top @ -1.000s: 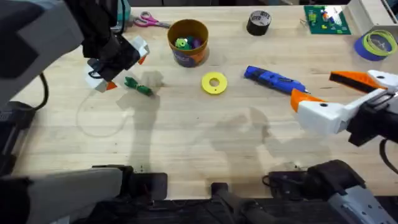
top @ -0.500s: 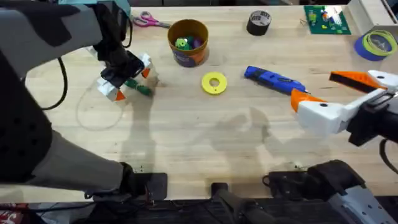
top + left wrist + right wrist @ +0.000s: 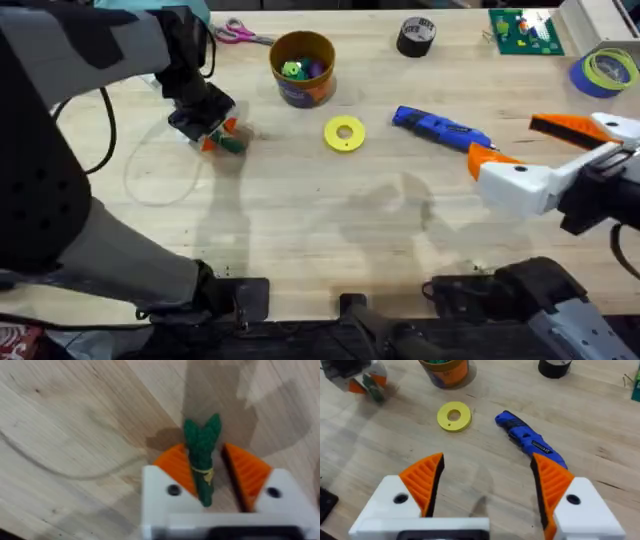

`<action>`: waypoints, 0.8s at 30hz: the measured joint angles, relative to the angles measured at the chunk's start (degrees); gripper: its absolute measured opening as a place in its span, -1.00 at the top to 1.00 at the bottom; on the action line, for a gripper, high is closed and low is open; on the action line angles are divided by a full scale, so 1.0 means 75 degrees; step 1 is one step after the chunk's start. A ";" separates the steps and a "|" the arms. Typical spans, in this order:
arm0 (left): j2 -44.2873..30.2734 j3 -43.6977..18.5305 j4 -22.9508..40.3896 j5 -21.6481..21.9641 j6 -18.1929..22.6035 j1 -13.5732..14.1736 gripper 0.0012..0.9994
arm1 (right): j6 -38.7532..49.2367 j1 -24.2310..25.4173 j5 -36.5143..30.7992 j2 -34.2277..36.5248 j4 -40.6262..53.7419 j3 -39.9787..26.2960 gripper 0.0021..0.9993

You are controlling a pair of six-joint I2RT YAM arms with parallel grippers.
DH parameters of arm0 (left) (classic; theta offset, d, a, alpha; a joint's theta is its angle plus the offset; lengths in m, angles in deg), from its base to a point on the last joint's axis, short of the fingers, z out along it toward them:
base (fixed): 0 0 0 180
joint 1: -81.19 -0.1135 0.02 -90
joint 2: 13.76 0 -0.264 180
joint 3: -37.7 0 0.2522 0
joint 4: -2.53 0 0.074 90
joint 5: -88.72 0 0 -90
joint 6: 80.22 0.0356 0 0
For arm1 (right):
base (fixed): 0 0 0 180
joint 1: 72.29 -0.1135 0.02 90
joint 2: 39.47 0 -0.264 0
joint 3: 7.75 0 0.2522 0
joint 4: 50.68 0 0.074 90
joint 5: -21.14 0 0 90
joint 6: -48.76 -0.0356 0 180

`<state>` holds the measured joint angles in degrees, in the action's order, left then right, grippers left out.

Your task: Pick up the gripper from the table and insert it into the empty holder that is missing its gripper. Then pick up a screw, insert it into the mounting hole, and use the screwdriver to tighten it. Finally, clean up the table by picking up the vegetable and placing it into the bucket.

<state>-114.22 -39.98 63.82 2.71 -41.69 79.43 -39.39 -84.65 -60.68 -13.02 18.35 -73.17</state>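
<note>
Left wrist view: left gripper [image 3: 220, 480] is down at the table [image 3: 320, 230] w/ the vegetable [image 3: 201, 452] between its orange pads [image 3: 175, 467]. Near pad touches the veg's side; the other pad sits just off it w/ a slim gap, so fingers are slightly apart, closing around it but not yet clamped as far as I can tell. Veg lies flat on the wood, leafy end poking out past the fingertips, a thin yellowish band round its stem.

Overhead: same gripper [image 3: 215, 130] sits at the table's far left, veg [image 3: 232, 145] just peeking out beside it. Bucket [image 3: 302, 68] stands near, further back and to the right, w/ a lime-green toy [image 3: 292, 70] already inside. Right gripper [image 3: 555, 150] hovers at the right edge, fingers wide apart, nothing in them; screwdriver [image 3: 440, 128] lies just beside its tip. Yellow disc [image 3: 345, 133] lies between veg and screwdriver.

Risks, my read:
- Veg is thin and soft-looking; grip is on one side, so it could twist or slide out on closing/lift.
- Pads are low to the wood; pressing further could scrape the table or pin the veg instead of gripping it.
- Bucket mouth is small and partly taken up by the toy; a crooked hold could leave the veg hanging on the rim or knock the bucket.

Writing: small white print on the screwdriver body in the right wrist view [image 3: 530, 442], too small to read. No other legible labels.
</note>
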 joint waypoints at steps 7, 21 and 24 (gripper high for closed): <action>-0.0006 -0.0035 0.0029 -0.0016 -0.0003 0.0000 0.96 | 0.0000 0.0000 0.0000 0.0000 0.0003 0.0000 -0.99; 0.1353 -0.0305 0.0018 -0.0355 0.1619 0.0127 0.96 | 0.0000 0.0000 0.0000 0.0000 -0.0016 0.0003 -1.00; 0.1911 -0.0949 -0.0032 -0.0642 0.2855 0.0416 0.96 | -0.0003 0.0000 0.0000 0.0000 -0.0055 0.0003 -1.00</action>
<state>-99.89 -47.10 63.58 -2.11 -20.27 82.55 -39.42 -84.65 -60.68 -13.02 17.93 -73.14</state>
